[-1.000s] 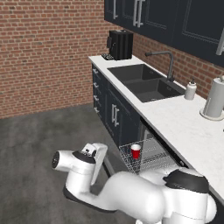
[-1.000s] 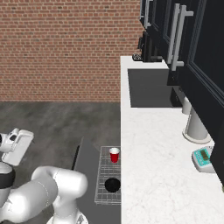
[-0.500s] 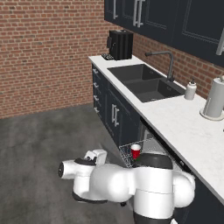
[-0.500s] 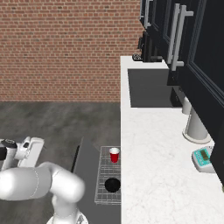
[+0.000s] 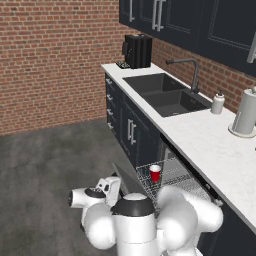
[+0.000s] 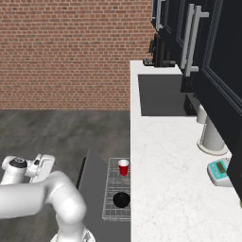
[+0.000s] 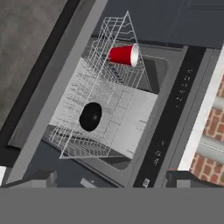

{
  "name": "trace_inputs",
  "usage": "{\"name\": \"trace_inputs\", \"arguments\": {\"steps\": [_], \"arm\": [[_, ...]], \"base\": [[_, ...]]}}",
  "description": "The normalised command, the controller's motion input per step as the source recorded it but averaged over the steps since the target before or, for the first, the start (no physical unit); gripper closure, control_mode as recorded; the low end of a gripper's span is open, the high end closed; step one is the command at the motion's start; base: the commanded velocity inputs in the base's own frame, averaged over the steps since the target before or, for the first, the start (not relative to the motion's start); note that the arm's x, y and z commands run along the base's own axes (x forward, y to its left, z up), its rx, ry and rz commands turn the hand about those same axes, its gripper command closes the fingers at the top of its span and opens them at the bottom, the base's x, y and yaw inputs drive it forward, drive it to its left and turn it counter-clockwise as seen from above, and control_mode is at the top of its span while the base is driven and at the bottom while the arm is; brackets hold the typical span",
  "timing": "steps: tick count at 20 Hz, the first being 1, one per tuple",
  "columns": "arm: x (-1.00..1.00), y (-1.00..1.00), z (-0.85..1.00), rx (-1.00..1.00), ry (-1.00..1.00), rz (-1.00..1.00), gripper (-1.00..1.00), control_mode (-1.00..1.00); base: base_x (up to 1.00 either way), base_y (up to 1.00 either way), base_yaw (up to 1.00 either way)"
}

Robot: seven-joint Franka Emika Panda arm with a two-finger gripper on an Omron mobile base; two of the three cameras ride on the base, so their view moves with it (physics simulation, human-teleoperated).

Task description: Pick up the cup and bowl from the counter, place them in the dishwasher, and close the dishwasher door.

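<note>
Arm swung lower beside dishwasher door (image 6: 94, 177), gripper (image 7: 109, 181) spread and empty, cup (image 6: 123, 167) and bowl (image 6: 121, 200) in rack (image 6: 109, 213), opposite ends.

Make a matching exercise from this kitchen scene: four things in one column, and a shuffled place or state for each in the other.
Things:
1. cup
2. bowl
3. dishwasher door
4. coffee machine

Places or states:
A. folded down, open
B. far end of the counter
C. rack, end nearer the sink
D. rack, end farther from the sink

Pairs: 1-C, 2-D, 3-A, 4-B
</note>
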Motion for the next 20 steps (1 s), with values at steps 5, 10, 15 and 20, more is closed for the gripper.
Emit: {"name": "trace_inputs", "arguments": {"steps": [5, 10, 15, 20], "arm": [[0.32, 0.16, -0.47, -0.12, 0.0, -0.28, -1.0, -1.0], [0.49, 0.0, -0.39, -0.12, 0.01, -0.15, -1.0, -1.0], [0.41, -0.01, -0.34, -0.09, 0.15, 0.0, -1.0, -1.0], [0.15, 0.02, -0.34, -0.15, 0.28, 0.07, -1.0, -1.0]], "base": [[0.0, 0.0, 0.0], [0.0, 0.0, 0.0], [0.0, 0.0, 0.0], [0.0, 0.0, 0.0]]}}
